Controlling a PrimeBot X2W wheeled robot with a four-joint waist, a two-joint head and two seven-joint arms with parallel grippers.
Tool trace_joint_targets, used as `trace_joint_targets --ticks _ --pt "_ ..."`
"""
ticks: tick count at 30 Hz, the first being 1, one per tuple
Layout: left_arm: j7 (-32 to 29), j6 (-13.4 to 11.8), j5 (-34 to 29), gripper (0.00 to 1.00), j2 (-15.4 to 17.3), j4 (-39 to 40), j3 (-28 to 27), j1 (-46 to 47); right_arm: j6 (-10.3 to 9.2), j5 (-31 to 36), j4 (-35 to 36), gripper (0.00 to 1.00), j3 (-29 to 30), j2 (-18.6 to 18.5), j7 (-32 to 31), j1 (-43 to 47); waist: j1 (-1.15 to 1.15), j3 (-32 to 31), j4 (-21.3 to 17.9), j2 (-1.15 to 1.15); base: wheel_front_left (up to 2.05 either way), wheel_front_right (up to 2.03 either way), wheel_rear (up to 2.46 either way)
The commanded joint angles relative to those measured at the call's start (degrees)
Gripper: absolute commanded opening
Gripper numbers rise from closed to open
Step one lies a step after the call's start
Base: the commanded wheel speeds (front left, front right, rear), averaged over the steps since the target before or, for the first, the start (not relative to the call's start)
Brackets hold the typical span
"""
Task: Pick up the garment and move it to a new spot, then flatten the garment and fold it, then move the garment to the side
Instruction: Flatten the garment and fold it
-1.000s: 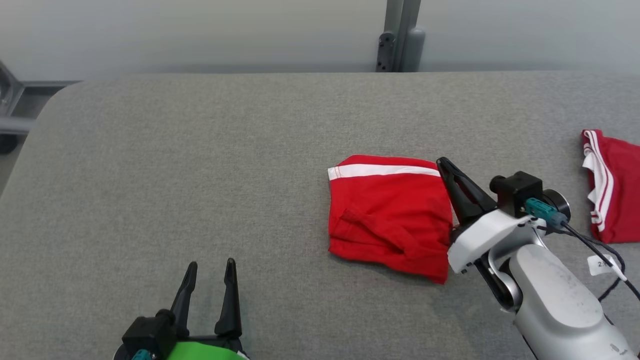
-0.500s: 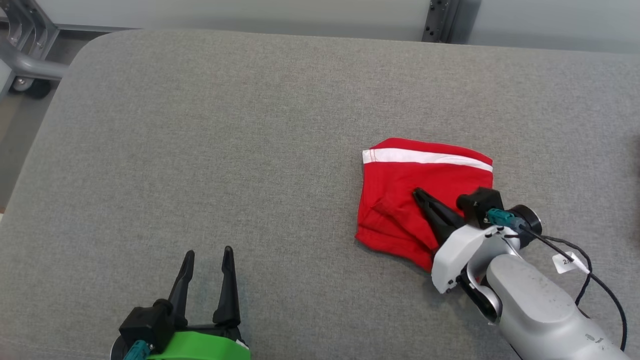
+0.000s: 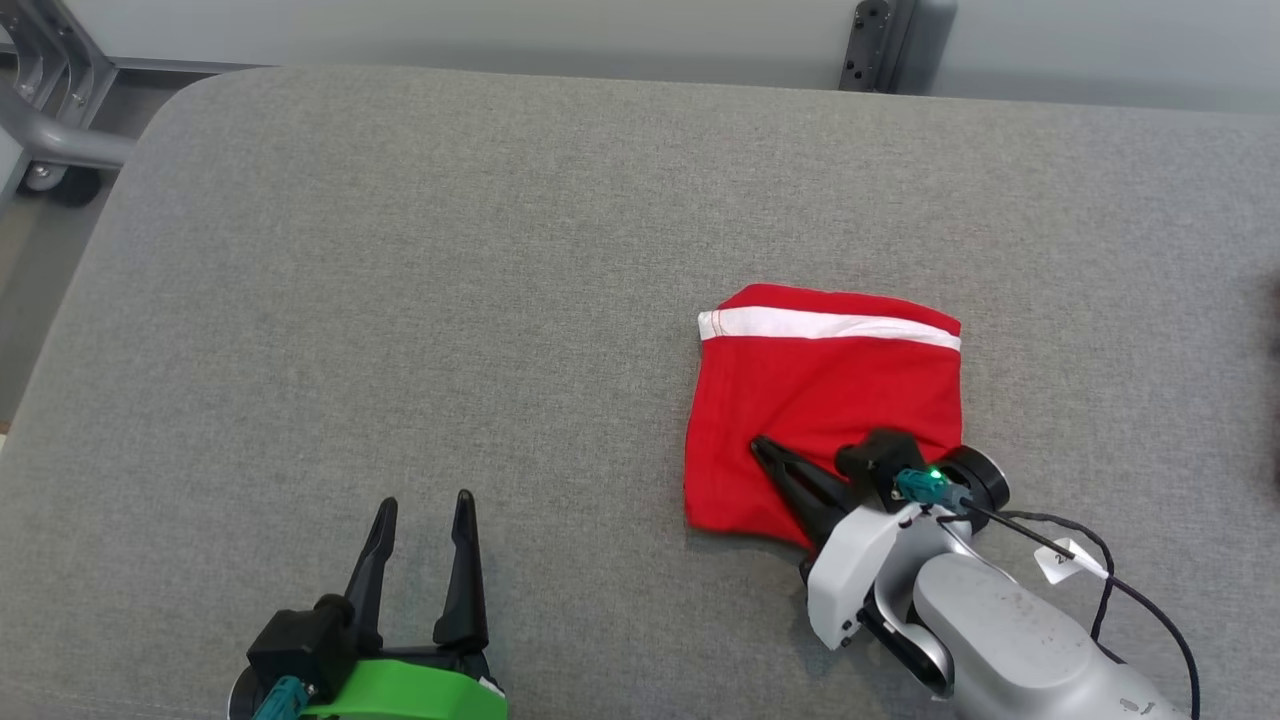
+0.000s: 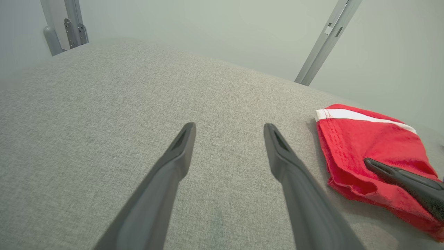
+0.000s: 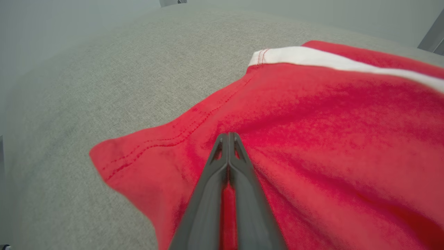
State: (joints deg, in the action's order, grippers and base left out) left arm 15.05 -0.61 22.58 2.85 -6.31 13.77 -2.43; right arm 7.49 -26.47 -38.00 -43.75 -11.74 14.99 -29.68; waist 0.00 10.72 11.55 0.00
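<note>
closed right jaws slid nearer across red garment (image 3: 830, 390); cable tag (image 3: 1065, 560) illegible.

Nothing reads clearly; the small white tag (image 3: 1066, 561) bears print too small to read.

light: even, bright | shadows: soft, faint | wrist views: edges blurred, warped

Our left hand (image 3: 425, 500) has long dark fingers (image 3: 460, 570) and a green wrist cover (image 3: 400, 695). Our right hand (image 3: 757, 443) joins a pale grey forearm (image 3: 1010, 640) with a black cable (image 3: 1010, 527) and a white tag (image 3: 1068, 562).
</note>
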Motion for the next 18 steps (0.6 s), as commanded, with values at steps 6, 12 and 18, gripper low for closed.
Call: trace_joint_targets --ticks 6,12,18 --pt "0.14 -0.59 0.83 1.00 0.10 0.05 0.18 -0.59 0.00 0.62 -0.11 0.00 -1.58 0.17 0.23 1.49 0.00 -0.72 1.29 0.00 0.00 0.00 0.00" --pt "0.14 -0.83 0.69 1.00 0.10 0.06 -0.31 -1.55 -0.01 1.42 -0.03 0.00 -3.34 0.39 0.23 2.87 0.00 -1.68 1.26 0.00 0.00 0.00 0.00" --pt "0.14 -0.90 0.43 1.00 0.10 0.21 -1.28 -3.06 -0.01 0.72 0.95 0.00 -3.89 0.31 0.23 4.42 0.00 -3.86 -1.09 0.00 0.00 0.00 0.00"
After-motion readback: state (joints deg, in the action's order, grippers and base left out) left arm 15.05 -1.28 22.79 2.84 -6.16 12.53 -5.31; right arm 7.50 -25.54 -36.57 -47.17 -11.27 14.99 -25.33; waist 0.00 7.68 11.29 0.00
